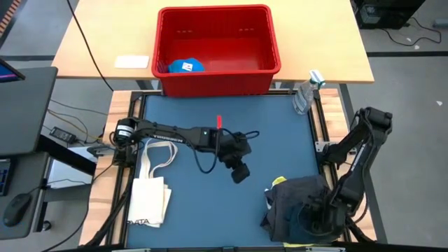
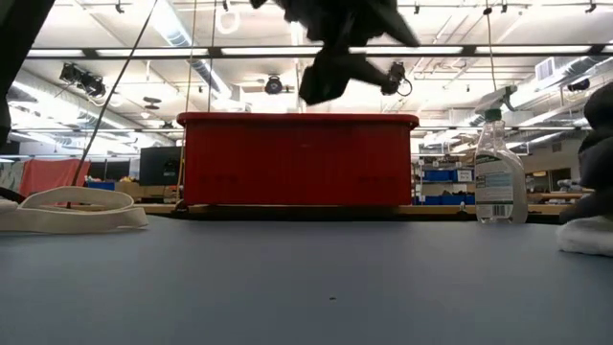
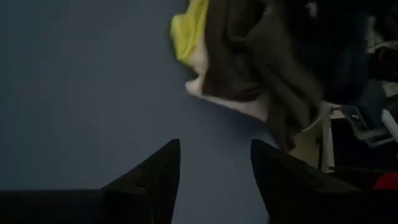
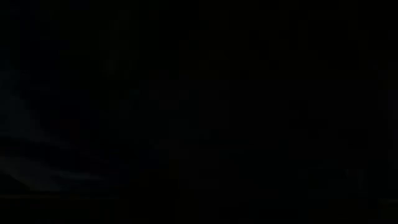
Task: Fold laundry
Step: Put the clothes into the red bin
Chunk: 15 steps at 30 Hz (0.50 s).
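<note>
The laundry (image 1: 301, 203) lies heaped at the table's near right corner. It is mostly dark grey cloth, with a bright yellow piece (image 1: 279, 182) showing at its far left edge. In the left wrist view the pile (image 3: 261, 68) shows yellow, pale and dark brown-grey folds resting on the blue mat. My left gripper (image 1: 240, 173) (image 3: 214, 146) hangs open above the bare mat at the table's middle, left of the pile, touching nothing. My right arm (image 1: 350, 168) reaches down into the pile, and its gripper is sunk in the dark cloth. The right wrist view is black.
A red bin (image 1: 217, 77) with a blue item inside stands at the far edge. A clear bottle (image 1: 305, 94) stands at the far right corner. A cream tote bag (image 1: 149, 192) lies at the near left, its handles (image 2: 72, 206) low on the mat. Bare blue mat (image 1: 210, 210) lies between them.
</note>
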Tool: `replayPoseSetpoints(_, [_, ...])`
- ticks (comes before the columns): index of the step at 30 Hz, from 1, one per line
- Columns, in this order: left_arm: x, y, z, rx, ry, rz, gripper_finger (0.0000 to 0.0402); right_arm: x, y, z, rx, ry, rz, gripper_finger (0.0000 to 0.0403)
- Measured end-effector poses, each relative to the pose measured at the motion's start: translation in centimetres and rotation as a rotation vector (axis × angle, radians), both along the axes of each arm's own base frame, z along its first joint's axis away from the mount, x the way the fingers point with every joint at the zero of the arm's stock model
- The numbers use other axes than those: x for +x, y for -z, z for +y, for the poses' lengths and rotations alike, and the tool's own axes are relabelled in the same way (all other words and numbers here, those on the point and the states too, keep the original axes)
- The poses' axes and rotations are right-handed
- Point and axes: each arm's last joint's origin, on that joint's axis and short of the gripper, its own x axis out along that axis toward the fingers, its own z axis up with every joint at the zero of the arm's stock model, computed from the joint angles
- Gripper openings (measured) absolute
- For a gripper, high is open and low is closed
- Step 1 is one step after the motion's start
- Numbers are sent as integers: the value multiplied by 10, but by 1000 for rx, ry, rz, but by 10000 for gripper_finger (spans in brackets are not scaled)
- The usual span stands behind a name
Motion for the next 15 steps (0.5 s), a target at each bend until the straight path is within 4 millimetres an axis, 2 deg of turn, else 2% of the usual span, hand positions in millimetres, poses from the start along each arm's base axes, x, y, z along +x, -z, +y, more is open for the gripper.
replayPoseSetpoints(5, [-6, 16, -6, -22, 3, 70, 199, 5, 12, 5, -59, 38, -14, 163])
replayPoseSetpoints(11, [-21, 2, -3, 35, -33, 115, 199, 14, 20, -2, -98, 83, -50, 163])
replayPoseSetpoints(15, [-40, -20, 6, 119, -92, 124, 199, 21, 25, -8, -133, 119, -120, 163])
